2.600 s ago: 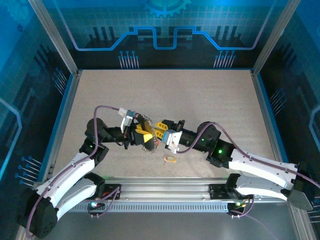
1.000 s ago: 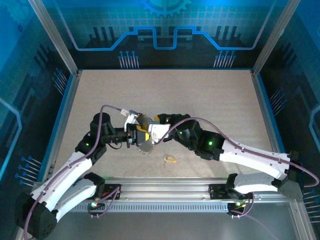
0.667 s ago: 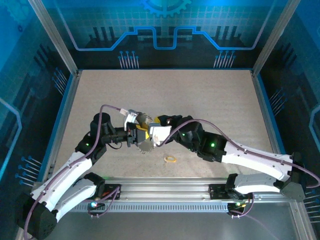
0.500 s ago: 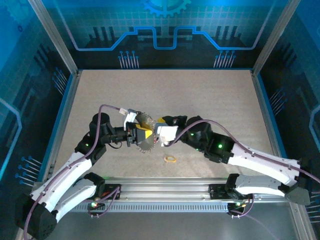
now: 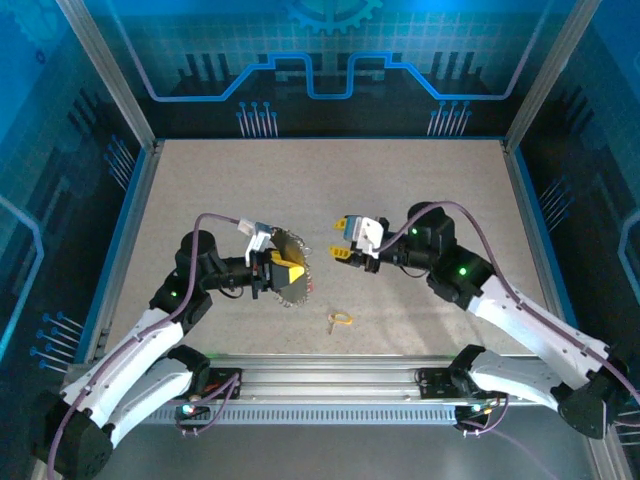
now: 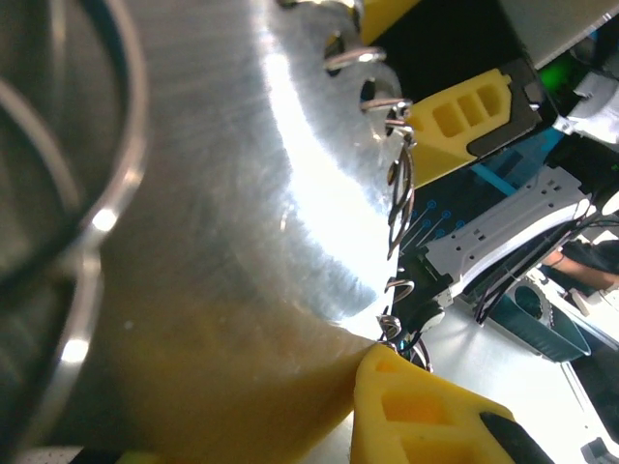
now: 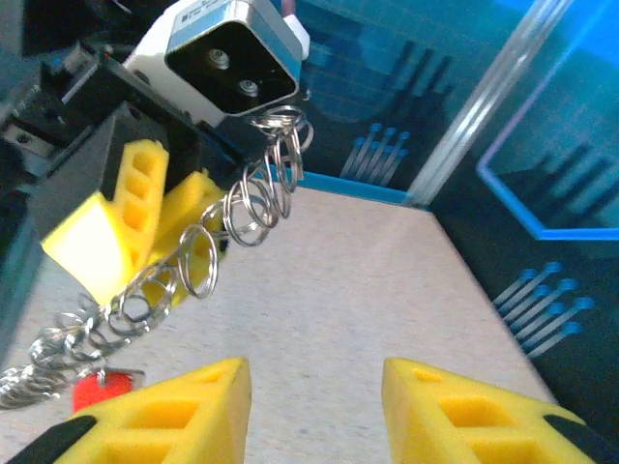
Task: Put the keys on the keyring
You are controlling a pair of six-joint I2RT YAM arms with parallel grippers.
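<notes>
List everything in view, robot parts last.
table: one, beige, blue walls around it.
keyring: one, silver disc rimmed with small rings, held above the table left of centre.
yellow key: one, yellow head, lying on the table near its front edge, apart from the keyring.
red key: one, red head, at the low end of the keyring's rings; cannot tell whether it is threaded on.
left tool: one, yellow pads, shut on the keyring.
right tool: one, yellow pads, open and empty, to the right of the keyring.
</notes>
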